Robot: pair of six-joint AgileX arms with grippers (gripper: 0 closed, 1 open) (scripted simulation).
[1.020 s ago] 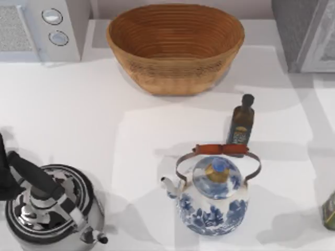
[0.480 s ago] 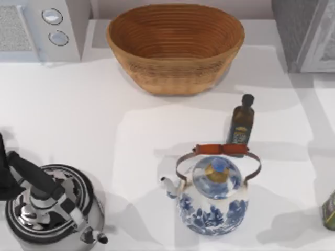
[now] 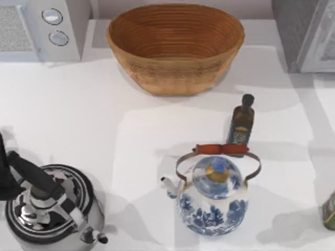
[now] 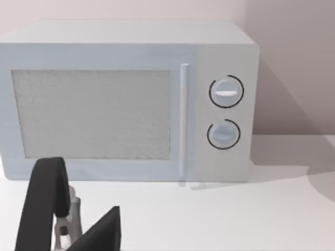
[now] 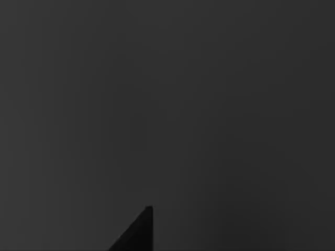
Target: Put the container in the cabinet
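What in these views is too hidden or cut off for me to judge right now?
Right wrist view: dark.
Top view, right edge: a dark green object is cut off by the frame, so its identity is unclear.
Top view, far right corner: the cabinet is cropped, so I cannot tell if it is open.
Left wrist view: the steel kettle is cut off by the frame.

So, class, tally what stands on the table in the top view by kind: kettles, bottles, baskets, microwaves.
Kettles: 2, the steel kettle and the blue-and-white kettle
Olive-oil bottle: 1
Woven basket: 1
Microwave: 1
Total: 5
The dark thing cut off at the right edge is not counted.
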